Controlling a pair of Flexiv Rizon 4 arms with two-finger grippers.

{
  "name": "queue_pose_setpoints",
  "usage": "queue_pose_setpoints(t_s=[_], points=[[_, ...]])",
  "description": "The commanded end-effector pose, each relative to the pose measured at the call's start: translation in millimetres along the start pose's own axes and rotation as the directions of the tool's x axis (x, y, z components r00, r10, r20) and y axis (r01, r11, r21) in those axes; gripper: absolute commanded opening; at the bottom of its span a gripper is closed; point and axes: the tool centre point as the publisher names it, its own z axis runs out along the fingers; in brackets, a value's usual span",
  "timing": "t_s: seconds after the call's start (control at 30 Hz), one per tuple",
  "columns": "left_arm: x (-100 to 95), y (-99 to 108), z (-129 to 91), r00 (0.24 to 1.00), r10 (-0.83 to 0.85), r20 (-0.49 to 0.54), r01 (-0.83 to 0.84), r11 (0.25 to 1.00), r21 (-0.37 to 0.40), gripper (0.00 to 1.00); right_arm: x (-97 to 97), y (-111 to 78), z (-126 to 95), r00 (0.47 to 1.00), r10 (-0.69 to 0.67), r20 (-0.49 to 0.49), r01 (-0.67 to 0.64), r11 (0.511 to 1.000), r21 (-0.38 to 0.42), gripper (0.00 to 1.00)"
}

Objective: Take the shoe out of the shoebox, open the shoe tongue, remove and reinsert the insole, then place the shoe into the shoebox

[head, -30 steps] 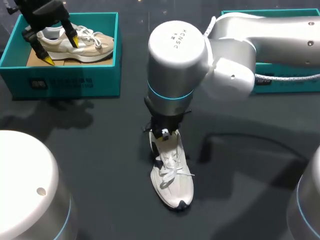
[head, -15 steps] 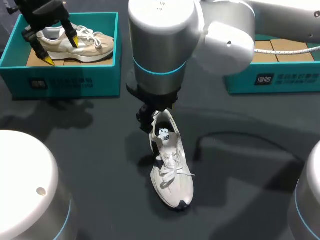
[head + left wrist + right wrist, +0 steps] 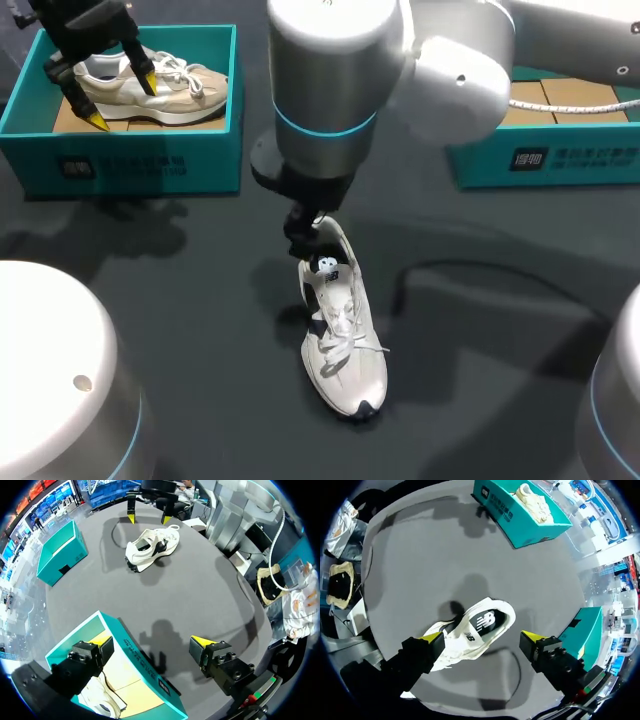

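Observation:
A white shoe [image 3: 343,340] lies on the dark table near the middle, toe toward the front. My right arm [image 3: 340,80] hangs over its heel. In the right wrist view my right gripper [image 3: 482,638] is open, its fingers spread wide of the white shoe [image 3: 470,630] below and not touching it. At the back left a beige shoe [image 3: 170,90] rests in a teal shoebox [image 3: 130,150]. My left gripper [image 3: 120,98] is open above that box's left end. Under the left gripper [image 3: 152,645] shows the box's near wall [image 3: 130,650].
A second teal shoebox [image 3: 540,160] with a cardboard insert stands at the back right. It shows beside my right gripper in the right wrist view as the second box [image 3: 585,625]. Bare dark table surrounds the white shoe.
My right gripper has opened and let go of the white shoe's tongue, then lifted and drawn back. The shoe stays on the table. My left arm has not moved.

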Motion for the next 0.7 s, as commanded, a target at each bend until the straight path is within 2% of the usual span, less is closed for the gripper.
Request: queue_pose_setpoints(t_s=[0.03, 0.2, 0.33, 0.5, 0.7], points=[[-0.3, 0, 0, 1.000, 0.001, -0.002, -0.001, 1.000, -0.003, 1.00, -5.8, 17.6, 3, 0.995, -0.094, 0.025, 0.092, 0.993, 0.072, 1.00], [-0.3, 0, 0, 1.000, 0.001, -0.002, -0.001, 1.000, -0.003, 1.00, -20.6, 20.1, 14, 0.983, -0.186, 0.011, 0.185, 0.982, 0.031, 1.00], [-0.3, 0, 0, 1.000, 0.001, -0.002, -0.001, 1.000, -0.003, 1.00, -27.2, 25.3, 25, 0.947, -0.318, 0.043, 0.317, 0.948, 0.019, 1.00], [-0.3, 0, 0, 1.000, 0.001, -0.002, -0.001, 1.000, -0.003, 1.00, -35.0, 29.4, 40, 0.909, -0.417, 0.009, 0.417, 0.908, 0.041, 1.00], [-0.3, 0, 0, 1.000, 0.001, -0.002, -0.001, 1.000, -0.003, 1.00, -42.2, 31.5, 53, 0.897, -0.442, -0.005, 0.441, 0.896, 0.048, 1.00]])
